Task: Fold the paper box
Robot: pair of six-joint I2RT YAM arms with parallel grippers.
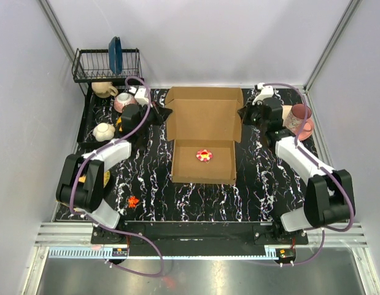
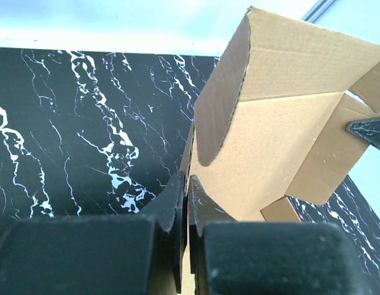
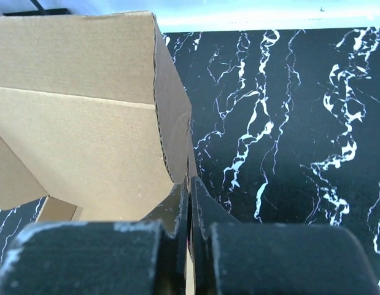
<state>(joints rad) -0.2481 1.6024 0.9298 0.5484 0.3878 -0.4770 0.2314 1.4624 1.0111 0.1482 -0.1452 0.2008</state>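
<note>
The brown paper box (image 1: 202, 123) sits mid-table with its tray formed and its lid standing open at the back. A small red and yellow object (image 1: 204, 155) lies inside the tray. My left gripper (image 1: 161, 115) is shut on the lid's left side flap; in the left wrist view its fingers (image 2: 187, 184) pinch the cardboard edge of the box (image 2: 282, 135). On the other side, my right gripper (image 1: 244, 115) is shut on the lid's right side flap. The right wrist view shows those fingers (image 3: 188, 184) closed on the thin flap of the box (image 3: 85, 123).
A black wire dish rack (image 1: 91, 72) with a blue plate (image 1: 115, 55) stands back left. Cups (image 1: 104, 89) (image 1: 123, 101) (image 1: 104, 131) crowd the left arm. A pink mug (image 1: 300, 120) sits by the right arm. A small red piece (image 1: 133, 201) lies front left.
</note>
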